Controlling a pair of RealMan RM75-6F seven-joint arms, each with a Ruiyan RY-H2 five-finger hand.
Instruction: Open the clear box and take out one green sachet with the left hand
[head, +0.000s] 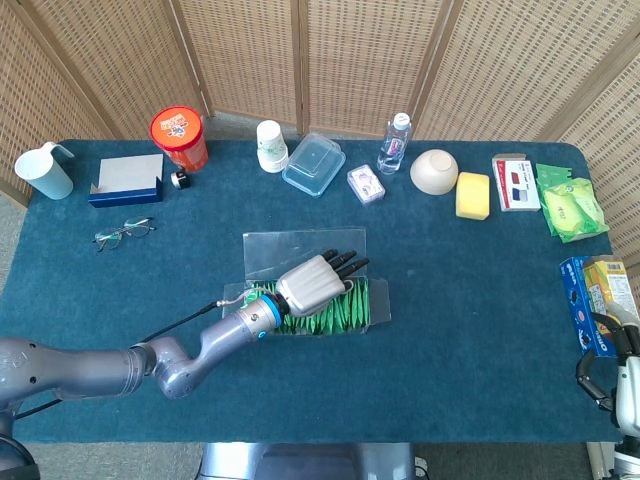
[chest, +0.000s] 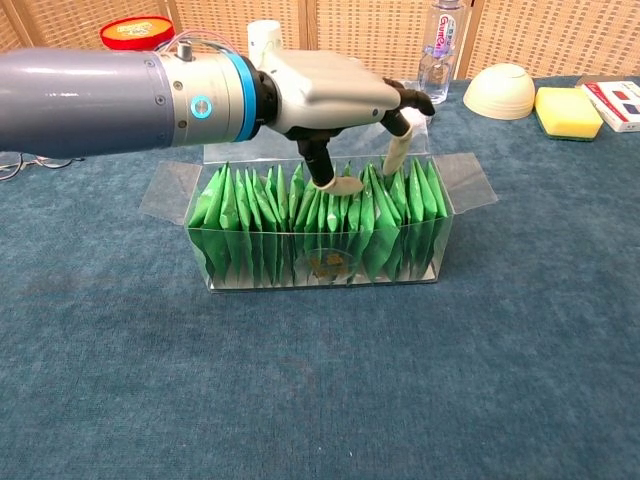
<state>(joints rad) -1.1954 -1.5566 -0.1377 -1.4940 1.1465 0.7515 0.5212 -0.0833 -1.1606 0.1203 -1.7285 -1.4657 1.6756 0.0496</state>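
The clear box (chest: 320, 268) stands mid-table with its lid (head: 300, 248) folded back flat and both side flaps spread. A row of upright green sachets (chest: 250, 215) fills it. My left hand (chest: 325, 90) hovers low over the box's middle and right part, palm down. Its thumb tip touches the sachet tops and its fingers (chest: 395, 155) point down at the back right of the row, apart from the thumb, with nothing held. In the head view the left hand (head: 315, 283) covers the box's centre. Only part of my right hand (head: 612, 385) shows, at the lower right edge.
Along the far edge stand a mug (head: 44, 172), blue box (head: 126, 180), red canister (head: 179, 137), paper cup (head: 270, 146), clear food container (head: 314, 164), bottle (head: 394, 143), bowl (head: 434, 171) and yellow sponge (head: 473, 195). Glasses (head: 124, 233) lie at left. Cartons (head: 595, 290) sit at right.
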